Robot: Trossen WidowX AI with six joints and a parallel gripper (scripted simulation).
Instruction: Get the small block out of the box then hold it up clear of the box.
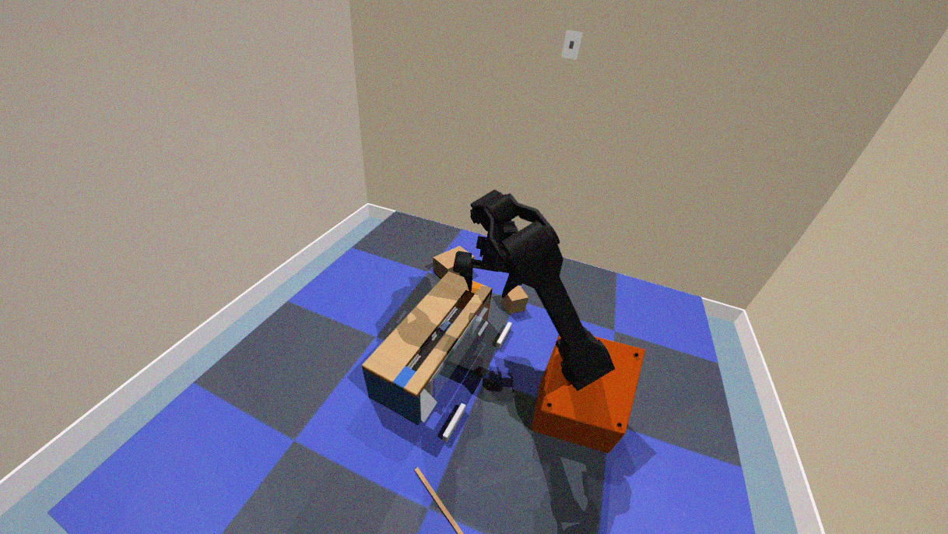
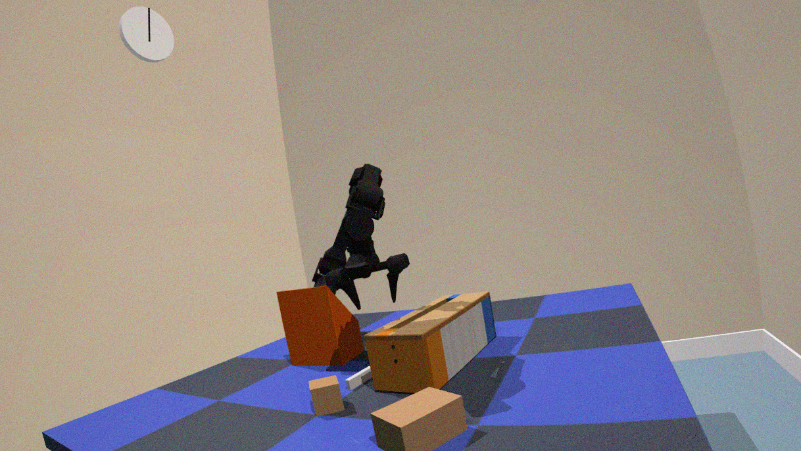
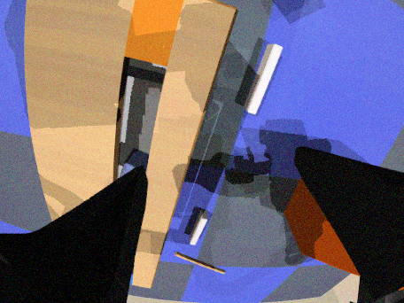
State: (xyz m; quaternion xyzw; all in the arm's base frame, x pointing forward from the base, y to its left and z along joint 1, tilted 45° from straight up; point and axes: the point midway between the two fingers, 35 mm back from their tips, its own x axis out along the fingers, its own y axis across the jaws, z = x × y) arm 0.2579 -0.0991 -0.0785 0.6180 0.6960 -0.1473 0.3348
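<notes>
The box (image 1: 398, 341) (image 2: 400, 367) (image 3: 75, 97) stands upright, with a wooden top, a long slot in it, an orange end and a blue end. Its clear front faces the robot base. A small bluish patch (image 1: 445, 324) (image 3: 128, 168) shows inside the slot; I cannot tell whether it is the small block. The shelf cannot be made out. My gripper (image 1: 488, 292) (image 2: 376, 305) (image 3: 222, 165) is open and empty, pointing down above the box's front side. In the wrist view its left finger overlaps the slot and its right finger is out in front of the box.
An orange robot base (image 1: 587, 414) (image 2: 308, 330) stands before the clear front. White bars (image 1: 503, 333) (image 1: 454, 421) (image 3: 265, 80) lie between. A larger wooden block (image 1: 447, 261) (image 2: 420, 420) and a wooden cube (image 1: 514, 300) (image 2: 326, 396) are near the orange end. A thin stick (image 1: 437, 498) (image 3: 199, 262) lies past the blue end.
</notes>
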